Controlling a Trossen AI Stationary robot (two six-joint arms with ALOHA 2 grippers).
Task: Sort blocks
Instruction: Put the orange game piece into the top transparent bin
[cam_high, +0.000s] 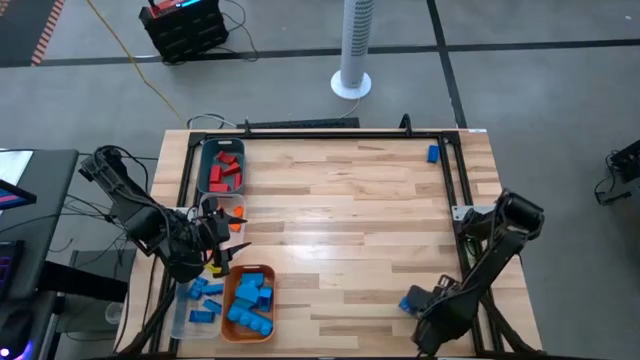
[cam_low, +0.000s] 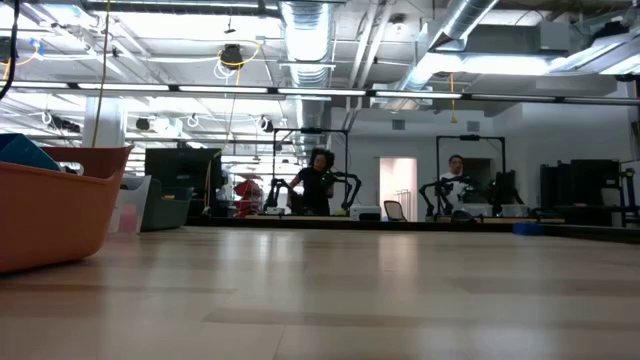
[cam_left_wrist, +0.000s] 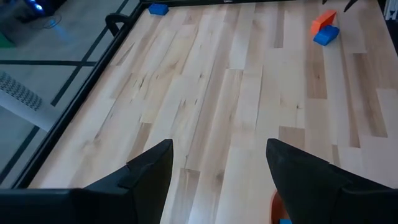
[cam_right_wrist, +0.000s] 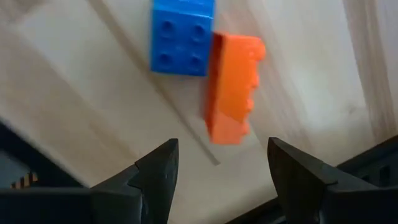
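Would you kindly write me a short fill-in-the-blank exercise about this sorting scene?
1. The right gripper hovers, jaws open, over a blue block touching an ____ block.
2. The teal bin holds ____ blocks.
3. The orange tray holds ____ blocks.
4. The left gripper is ____.

Missing words: orange; red; blue; open

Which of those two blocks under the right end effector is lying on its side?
The orange block: its studs point sideways, while the blue block beside it shows studs facing up.

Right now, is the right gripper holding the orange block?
No: in the right wrist view the right gripper is open, and the orange block lies on the table beyond it, beside a blue block.
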